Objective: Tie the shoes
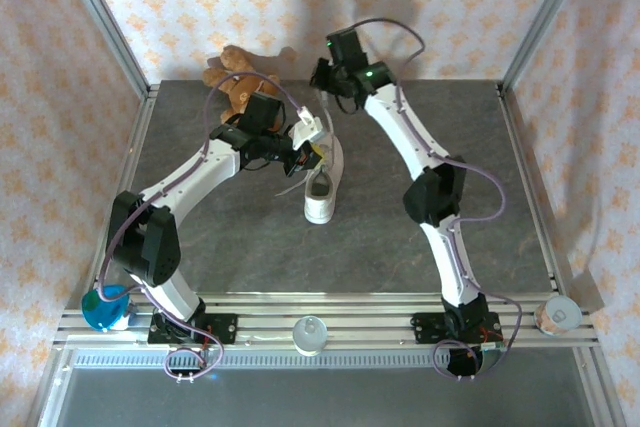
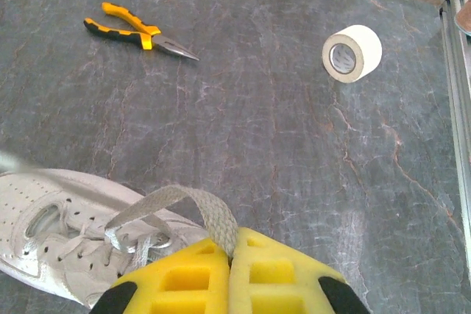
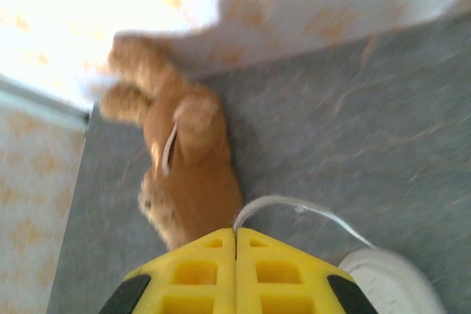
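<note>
The white shoe point(image 1: 321, 187) lies mid-table, toe toward the back wall; it also sits low left in the left wrist view point(image 2: 51, 229) and shows as a white edge in the right wrist view point(image 3: 390, 281). My left gripper point(image 2: 232, 246) is shut on a flat white lace point(image 2: 193, 204) that arches up from the eyelets, and it hovers just left of the shoe's opening point(image 1: 308, 137). My right gripper point(image 3: 236, 232) is shut on the other lace point(image 3: 294, 205), drawn out behind the shoe toward the back wall point(image 1: 323, 82).
A brown teddy bear point(image 1: 236, 79) lies at the back left, close to the right gripper point(image 3: 193, 159). Yellow-handled pliers point(image 2: 136, 32) and a roll of white tape point(image 2: 352, 53) rest on the grey table. A blue cup point(image 1: 104, 309) stands on the near rail.
</note>
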